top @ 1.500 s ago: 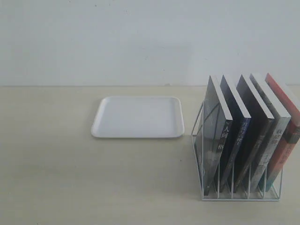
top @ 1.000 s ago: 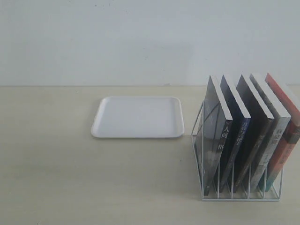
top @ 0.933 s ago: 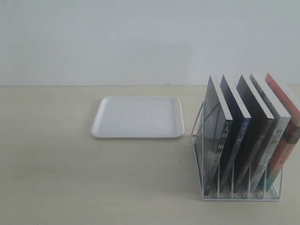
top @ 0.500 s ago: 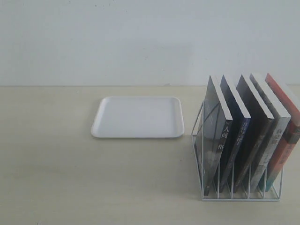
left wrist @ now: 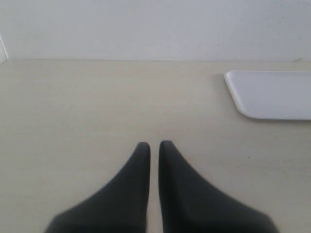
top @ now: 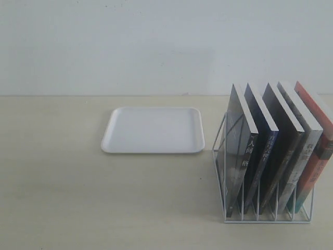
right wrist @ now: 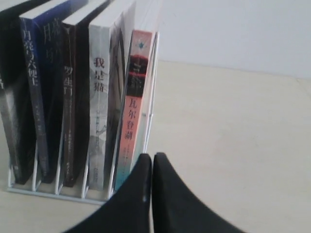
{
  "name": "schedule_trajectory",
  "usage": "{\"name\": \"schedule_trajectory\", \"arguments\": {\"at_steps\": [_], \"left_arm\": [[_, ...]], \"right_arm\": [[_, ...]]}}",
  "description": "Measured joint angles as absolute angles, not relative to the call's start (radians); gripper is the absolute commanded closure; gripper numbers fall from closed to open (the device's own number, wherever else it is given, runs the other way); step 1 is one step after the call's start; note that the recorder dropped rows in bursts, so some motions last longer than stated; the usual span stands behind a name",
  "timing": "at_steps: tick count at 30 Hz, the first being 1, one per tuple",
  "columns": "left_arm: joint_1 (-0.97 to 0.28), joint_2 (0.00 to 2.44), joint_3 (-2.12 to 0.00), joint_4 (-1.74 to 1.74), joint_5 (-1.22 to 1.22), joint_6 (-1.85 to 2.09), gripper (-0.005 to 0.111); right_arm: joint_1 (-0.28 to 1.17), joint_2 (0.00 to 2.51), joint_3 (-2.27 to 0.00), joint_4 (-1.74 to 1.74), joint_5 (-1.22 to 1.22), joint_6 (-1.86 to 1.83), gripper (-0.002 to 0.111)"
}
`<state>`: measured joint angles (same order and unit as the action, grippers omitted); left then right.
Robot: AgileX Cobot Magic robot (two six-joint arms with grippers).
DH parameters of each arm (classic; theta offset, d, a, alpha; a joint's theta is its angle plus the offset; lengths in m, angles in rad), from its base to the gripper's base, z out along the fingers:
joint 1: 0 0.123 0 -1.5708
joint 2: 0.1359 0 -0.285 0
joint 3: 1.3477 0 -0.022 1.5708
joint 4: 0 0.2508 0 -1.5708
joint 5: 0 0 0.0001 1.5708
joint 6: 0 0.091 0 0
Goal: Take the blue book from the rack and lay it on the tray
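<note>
A wide table [top: 62,198] fills the lower part of the exterior view. Its top is a matte, pale cream-beige, with a faint grain running from side to side and a few tiny dark specks. Behind it stands a plain off-white wall [top: 156,41], which meets the far edge of the tabletop in one straight, level line; its middle stretch looks faintly greyer than the rest. The light is soft and even — shadows on the tabletop are weak and blurred at the edges — and both wrist views show the same pale surface and white wall.
</note>
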<state>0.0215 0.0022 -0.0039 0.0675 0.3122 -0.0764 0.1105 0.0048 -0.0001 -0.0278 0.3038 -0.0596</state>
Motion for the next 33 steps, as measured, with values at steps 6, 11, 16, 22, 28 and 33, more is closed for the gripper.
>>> {"name": "schedule_trajectory", "arguments": {"at_steps": [6,11,16,22,28,33], "left_arm": [[0.021,0.002,-0.004,0.067,0.312,-0.076,0.101],[0.021,0.002,-0.004,0.067,0.312,-0.076,0.101],[0.021,0.002,-0.004,0.067,0.312,-0.076,0.101],[0.021,0.002,-0.004,0.067,0.312,-0.076,0.101],[0.021,0.002,-0.004,0.067,0.312,-0.076,0.101],[0.021,0.002,-0.004,0.067,0.312,-0.076,0.101]], "right_arm": [[0.110,0.005,0.000,-0.047,0.072,-0.075,0.108],[0.110,0.005,0.000,-0.049,-0.157,-0.075,0.108],[0.110,0.003,0.000,-0.042,-0.427,-0.040,0.108],[0.110,0.003,-0.095,-0.036,-0.395,-0.030,0.108],[0.110,0.092,-0.401,-0.036,0.042,-0.045,0.108],[0.110,0.261,-0.549,-0.036,0.408,-0.057,0.108]]}}
